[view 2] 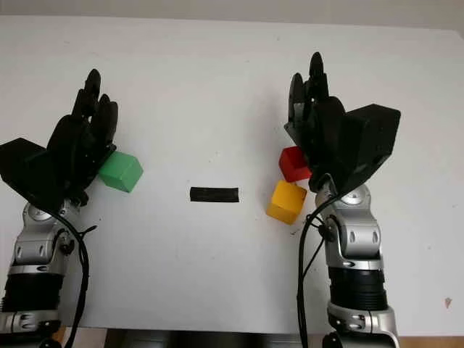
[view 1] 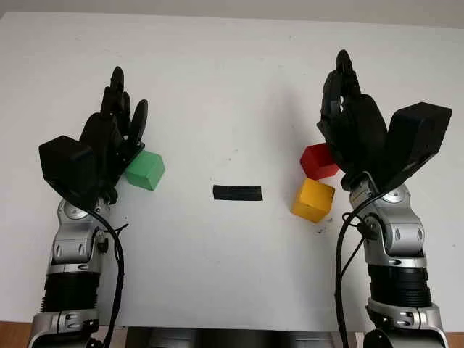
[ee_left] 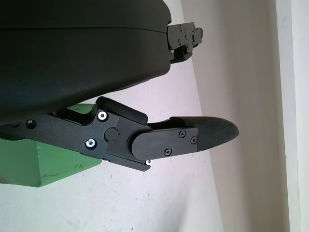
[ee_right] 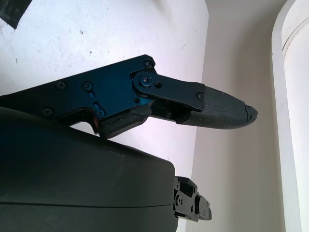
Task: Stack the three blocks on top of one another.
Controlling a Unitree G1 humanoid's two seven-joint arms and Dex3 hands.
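A green block (view 1: 146,170) lies on the white table at the left, right beside my left hand (view 1: 119,109), which is open and holds nothing; the left wrist view shows the green block (ee_left: 43,162) partly behind the hand's shell. At the right, a red block (view 1: 317,160) sits just behind a yellow block (view 1: 313,200), the two nearly touching. My right hand (view 1: 344,90) is open, just right of the red block and partly covering it.
A short strip of black tape (view 1: 237,193) lies on the white table (view 1: 232,87) midway between the two hands. The table's front edge runs along the bottom, with bare surface behind the blocks.
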